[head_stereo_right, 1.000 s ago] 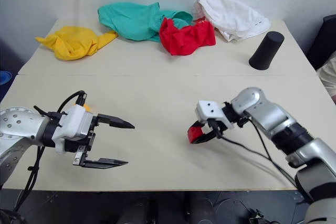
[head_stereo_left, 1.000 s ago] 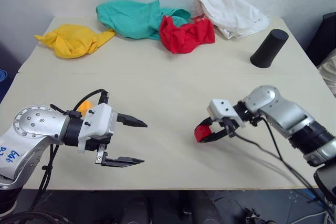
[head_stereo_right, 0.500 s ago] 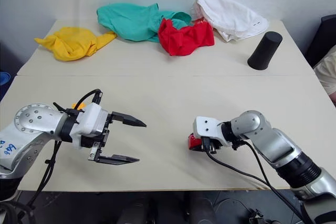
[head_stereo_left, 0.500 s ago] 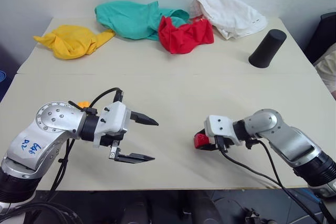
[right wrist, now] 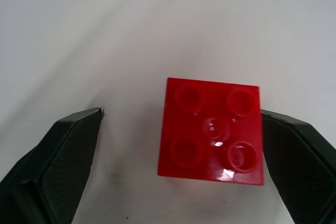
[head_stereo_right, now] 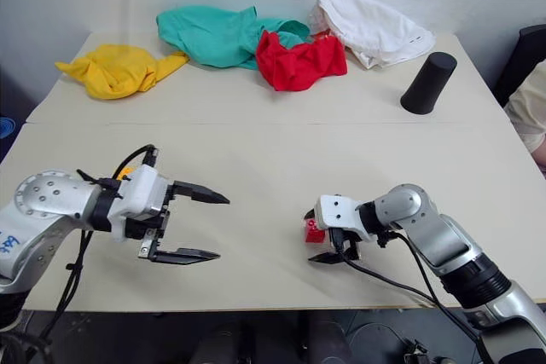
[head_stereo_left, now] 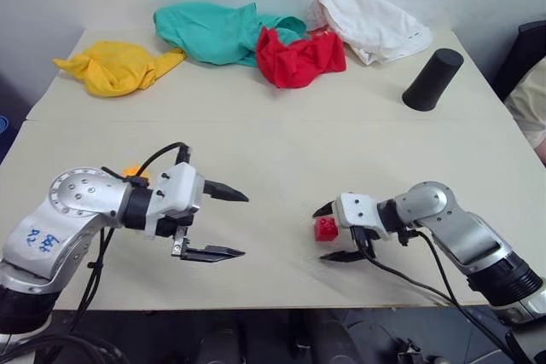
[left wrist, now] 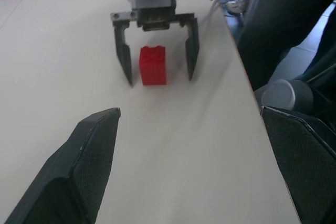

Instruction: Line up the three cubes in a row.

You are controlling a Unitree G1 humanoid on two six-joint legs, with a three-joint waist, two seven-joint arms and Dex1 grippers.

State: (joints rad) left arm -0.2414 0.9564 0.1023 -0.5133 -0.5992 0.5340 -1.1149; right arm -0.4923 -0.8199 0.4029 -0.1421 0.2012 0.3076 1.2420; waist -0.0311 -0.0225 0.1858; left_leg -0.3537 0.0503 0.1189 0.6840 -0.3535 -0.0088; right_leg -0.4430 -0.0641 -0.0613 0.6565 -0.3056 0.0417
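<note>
The right gripper (head_stereo_left: 334, 233) is seen low over the table (head_stereo_left: 281, 159), near its front edge, with its fingers spread apart. The red cube (head_stereo_left: 325, 228) sits on the table between those fingers, studs up in the right wrist view (right wrist: 211, 131). One finger (right wrist: 294, 161) is at the cube's edge in that view, though contact cannot be confirmed; the other finger (right wrist: 58, 161) is clearly apart from it. Nothing is gripped. In the left wrist view the cube (left wrist: 153, 65) is shown upright between the two spread fingers, resting on the tabletop.

The left gripper (head_stereo_left: 223, 223) is held above the table on the left side, pointed toward the right gripper, fingers wide apart and empty. It is well apart from the red cube. A bit of an orange-yellow cube (head_stereo_left: 134, 171) is seen just behind the left wrist, mostly hidden by the arm. The green cube is not made out.

Farther back, along the far edge of the table, four cloths are lying: a yellow cloth (head_stereo_left: 115, 66) at the left, a teal cloth (head_stereo_left: 217, 30) next, a red cloth (head_stereo_left: 299, 55) touching the teal one, and a white cloth (head_stereo_left: 371, 23) at the right. A black cylinder (head_stereo_left: 432, 79) stands upright near the right far corner, apart from the cloths.
</note>
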